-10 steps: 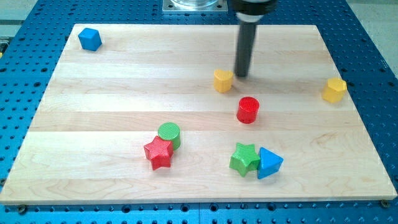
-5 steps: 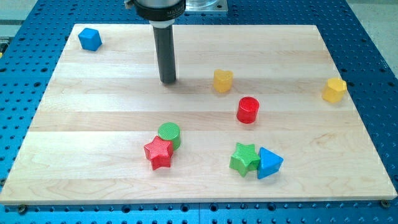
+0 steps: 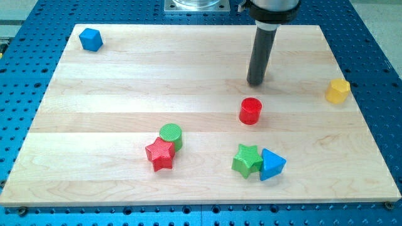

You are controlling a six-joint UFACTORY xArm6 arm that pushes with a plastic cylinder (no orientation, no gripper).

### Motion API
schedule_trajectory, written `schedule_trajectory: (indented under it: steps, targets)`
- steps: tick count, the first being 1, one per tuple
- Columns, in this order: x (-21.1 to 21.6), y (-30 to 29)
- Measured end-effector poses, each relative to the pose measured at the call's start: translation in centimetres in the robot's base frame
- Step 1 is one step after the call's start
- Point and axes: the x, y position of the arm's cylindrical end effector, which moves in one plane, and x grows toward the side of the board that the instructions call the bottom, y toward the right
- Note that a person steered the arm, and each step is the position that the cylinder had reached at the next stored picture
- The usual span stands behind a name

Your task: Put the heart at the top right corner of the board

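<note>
Here, my tip (image 3: 255, 82) of smooth dark rod, holding nothing, just above ribbed red plastic cylinder (image 3: 250, 111); no heart-shaped block discernible, possibly hidden behind rod.

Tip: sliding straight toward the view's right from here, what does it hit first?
Probably the yellow block; nothing shows between it and my tip, though the alignment is uncertain.

My tip (image 3: 255, 82) rests on the wooden board (image 3: 125, 88), just above the red cylinder (image 3: 250, 111). A yellow block (image 3: 337, 91) sits far right. A blue cube (image 3: 90, 39) sits top left. The green cylinder (image 3: 171, 134) touches the red star (image 3: 159, 154). The green star (image 3: 246, 160) touches the blue triangle (image 3: 272, 164)
</note>
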Motion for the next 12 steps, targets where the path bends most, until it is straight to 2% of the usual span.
schedule_trajectory:
  steps: [2, 3, 5, 7, 8, 10, 12]
  targets:
    - [-2.7, -2.7]
    - [-3.6, -0.8]
    - [-3.7, 10.2]
    - [-2.6, 10.3]
    - [-0.4, 11.5]
    - [-0.8, 13.2]
    - [-8.4, 13.2]
